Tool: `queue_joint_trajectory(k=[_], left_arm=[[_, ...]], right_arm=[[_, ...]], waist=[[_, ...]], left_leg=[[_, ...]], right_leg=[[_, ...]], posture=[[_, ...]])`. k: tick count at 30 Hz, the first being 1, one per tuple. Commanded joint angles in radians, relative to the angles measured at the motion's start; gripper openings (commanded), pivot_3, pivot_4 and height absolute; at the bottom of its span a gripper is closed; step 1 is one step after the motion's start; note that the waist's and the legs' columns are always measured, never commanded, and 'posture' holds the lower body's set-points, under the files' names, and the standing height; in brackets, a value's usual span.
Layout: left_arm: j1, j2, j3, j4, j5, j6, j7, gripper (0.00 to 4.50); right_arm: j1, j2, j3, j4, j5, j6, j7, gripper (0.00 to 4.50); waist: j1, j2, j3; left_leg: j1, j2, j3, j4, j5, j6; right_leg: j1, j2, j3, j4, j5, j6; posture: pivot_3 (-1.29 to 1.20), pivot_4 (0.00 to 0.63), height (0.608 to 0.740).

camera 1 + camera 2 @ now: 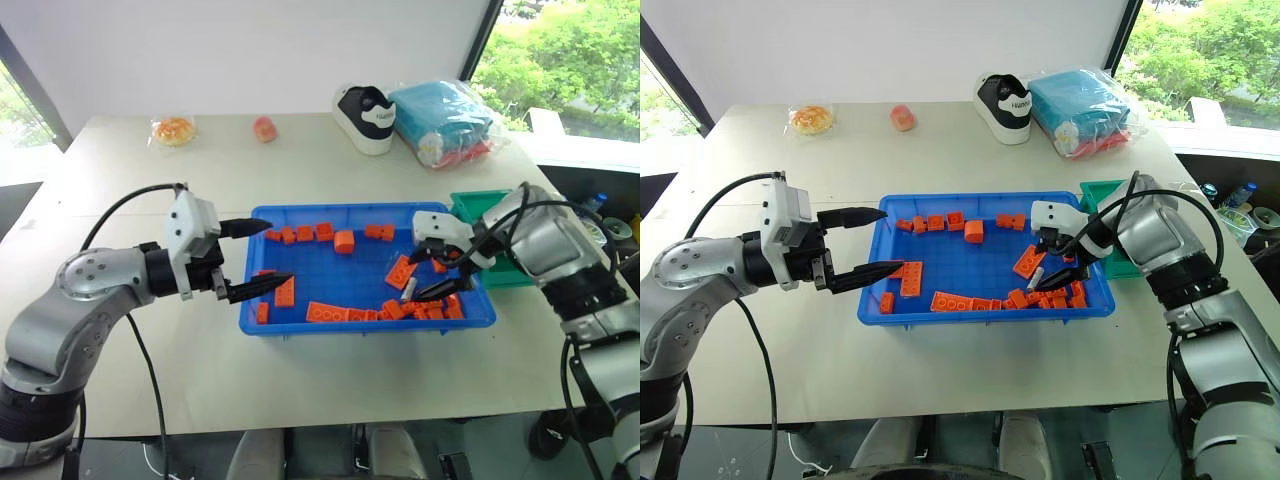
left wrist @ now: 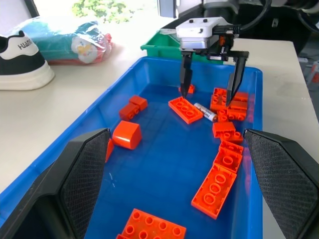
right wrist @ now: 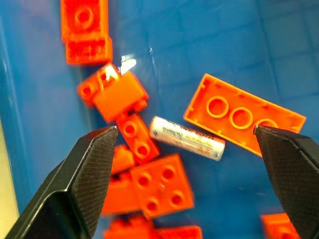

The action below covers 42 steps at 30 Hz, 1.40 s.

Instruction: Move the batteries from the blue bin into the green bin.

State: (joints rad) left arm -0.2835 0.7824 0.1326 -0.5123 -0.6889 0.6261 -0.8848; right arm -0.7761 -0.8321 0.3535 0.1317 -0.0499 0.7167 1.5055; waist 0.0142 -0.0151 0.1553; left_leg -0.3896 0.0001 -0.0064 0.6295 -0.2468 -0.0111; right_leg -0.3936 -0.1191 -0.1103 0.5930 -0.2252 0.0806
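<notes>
While the right gripper's wide fingers straddle the battery, crowding orange bricks risk being pinched instead.

The right arm hides most of the green bin, its contents unseen.

Both arms: silver-grey rounded metallic shells, black joint sections between segments, round screw-ringed caps at elbows. Black cables loop loosely from forearms to wrists. Wrist blocks white, boxy, small dark ports on side. Left gripper: two long black tapered fingers, pointed tips. Right gripper: same white housing, two slim black fingers. Finger pads broad, matte black, fine cross-hatched texture
</notes>
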Motion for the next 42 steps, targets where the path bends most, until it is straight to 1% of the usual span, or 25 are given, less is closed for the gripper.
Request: queue_joint_trajectory(k=[1,4,7,13,17,24,33,40,41,42], left_arm=[[-0.01,0.004,0.011,-0.022,-0.013,-0.002,0.005,4.5],[-0.015,-0.002,0.003,-0.025,-0.016,0.002,0.007,4.5],[-0.025,-0.005,-0.003,-0.018,-0.016,0.003,0.004,4.5],[-0.048,-0.01,-0.025,-0.003,-0.018,0.003,-0.02,4.5],[-0.064,-0.009,-0.04,0.007,-0.02,0.0,-0.037,4.5],[-0.083,-0.007,-0.056,0.018,-0.024,0.001,-0.064,4.5],[-0.085,-0.01,-0.061,0.021,-0.02,-0.004,-0.072,4.5],[-0.088,-0.009,-0.058,0.026,-0.015,-0.007,-0.069,4.5],[-0.088,-0.009,-0.057,0.027,-0.015,-0.008,-0.069,4.5],[-0.088,-0.008,-0.057,0.028,-0.014,-0.008,-0.069,4.5]], right_arm=[[0.055,-0.011,-0.089,-0.17,0.029,0.218,-0.124,4.49],[0.068,0.027,-0.127,-0.201,0.033,0.388,-0.253,4.49],[0.078,0.024,-0.14,-0.236,0.065,0.512,-0.316,4.49],[0.124,0.019,-0.137,-0.315,0.117,0.577,-0.424,4.49],[0.175,-0.022,-0.098,-0.383,0.13,0.49,-0.45,4.49],[0.211,-0.045,-0.049,-0.384,0.114,0.324,-0.495,4.49],[0.197,-0.032,-0.023,-0.333,0.132,0.298,-0.5,4.49],[0.18,0.004,-0.006,-0.256,0.13,0.256,-0.521,4.49],[0.178,0.008,-0.008,-0.247,0.131,0.252,-0.525,3.98],[0.178,0.009,-0.008,-0.242,0.129,0.247,-0.527,3.66]], waist=[[0.001,-0.001,-0.001],[-0.001,-0.002,-0.001],[0.001,-0.001,-0.001],[0.0,-0.002,-0.001],[0.0,-0.002,-0.001],[0.0,-0.002,-0.001],[-0.001,-0.003,-0.001],[-0.001,-0.003,-0.001],[-0.001,-0.003,-0.001],[0.0,-0.003,-0.001]], left_leg=[[0.0,0.0,0.0,0.0,0.0,0.0],[0.0,0.0,0.0,0.001,0.0,0.0],[0.0,0.0,0.0,0.0,0.0,0.0],[-0.001,0.0,0.0,0.0,0.0,0.0],[-0.001,0.0,0.0,0.0,0.0,0.0],[-0.001,0.0,0.0,0.0,0.0,0.0],[-0.001,0.0,0.0,0.0,0.0,0.0],[-0.001,0.0,0.0,0.0,0.0,0.0],[-0.001,0.0,0.0,0.0,0.0,0.0],[-0.001,0.0,-0.001,0.0,0.0,0.0]], right_leg=[[0.0,0.0,0.0,0.0,0.0,0.0],[0.0,0.0,0.0,0.0,-0.002,0.001],[0.0,-0.001,0.0,0.0,-0.002,0.001],[0.0,-0.001,0.0,-0.001,-0.002,0.0],[0.0,0.0,0.0,-0.001,-0.002,0.001],[0.0,0.0,0.0,-0.001,-0.003,0.002],[0.0,0.0,0.0,-0.002,-0.003,0.002],[0.0,0.0,0.0,-0.002,-0.003,0.002],[0.0,0.0,0.0,-0.002,-0.003,0.002],[0.0,0.0,0.0,-0.002,-0.003,0.002]], posture=[[0.0,0.15,0.707],[0.0,0.15,0.707],[0.0,0.15,0.707],[0.0,0.15,0.707],[0.0,0.15,0.707],[0.0,0.15,0.707],[0.0,0.15,0.707],[0.0,0.15,0.707],[0.0,0.15,0.707],[0.0,0.15,0.707]])
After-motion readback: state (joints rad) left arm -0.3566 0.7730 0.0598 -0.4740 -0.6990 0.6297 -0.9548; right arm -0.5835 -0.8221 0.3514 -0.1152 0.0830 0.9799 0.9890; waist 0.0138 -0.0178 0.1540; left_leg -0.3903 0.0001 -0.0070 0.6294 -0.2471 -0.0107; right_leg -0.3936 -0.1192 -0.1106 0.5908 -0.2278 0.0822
